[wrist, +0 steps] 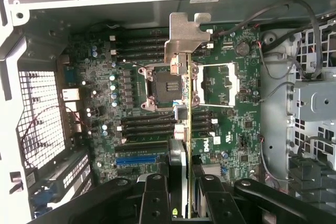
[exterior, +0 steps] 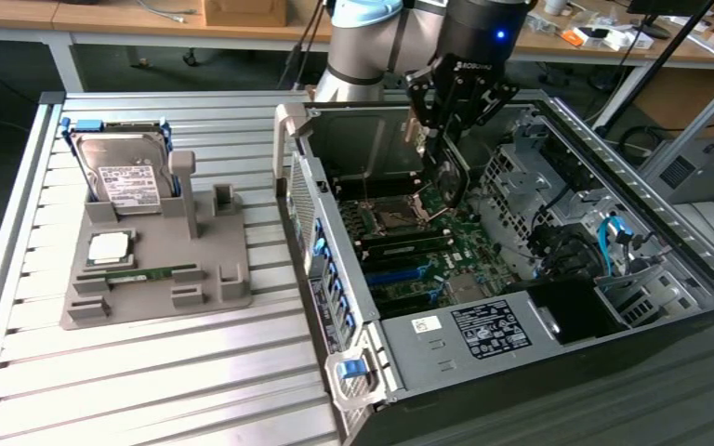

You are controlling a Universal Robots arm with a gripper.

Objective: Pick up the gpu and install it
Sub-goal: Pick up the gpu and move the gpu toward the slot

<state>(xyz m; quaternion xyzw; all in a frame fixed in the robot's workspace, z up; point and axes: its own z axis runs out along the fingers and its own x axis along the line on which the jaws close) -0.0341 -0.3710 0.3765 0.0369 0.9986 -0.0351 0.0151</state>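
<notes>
1. Above the open computer case (exterior: pixel 332 269), the gripper (exterior: pixel 448 137) has its jaws clamped partway closed on the gpu (exterior: pixel 454 178), which hangs edge-down inside the chassis.
2. From the wrist, the card's silver bracket (wrist: pixel 187 38) sits over the motherboard (wrist: pixel 105 103), near the upper memory slots.
3. A blue slot (wrist: pixel 135 158) lies just beside the card, and black cables (wrist: pixel 294 35) run apart from it.
4. Toward the exterior view's left, a hard drive (exterior: pixel 127 177) and a memory stick (exterior: pixel 146 275) rest on a grey fixture (exterior: pixel 220 279).

I see soft, even overhead light on the ribbed silver metal table (exterior: pixel 146 372), which has a mild sheen. The open grey computer case (exterior: pixel 370 139) is dimmer inside, shadowed beneath the black arm (exterior: pixel 482 28). In my wrist view the case rim washes out white, and the thin dark green gpu card (wrist: pixel 186 35) glints at its silver bracket.
</notes>
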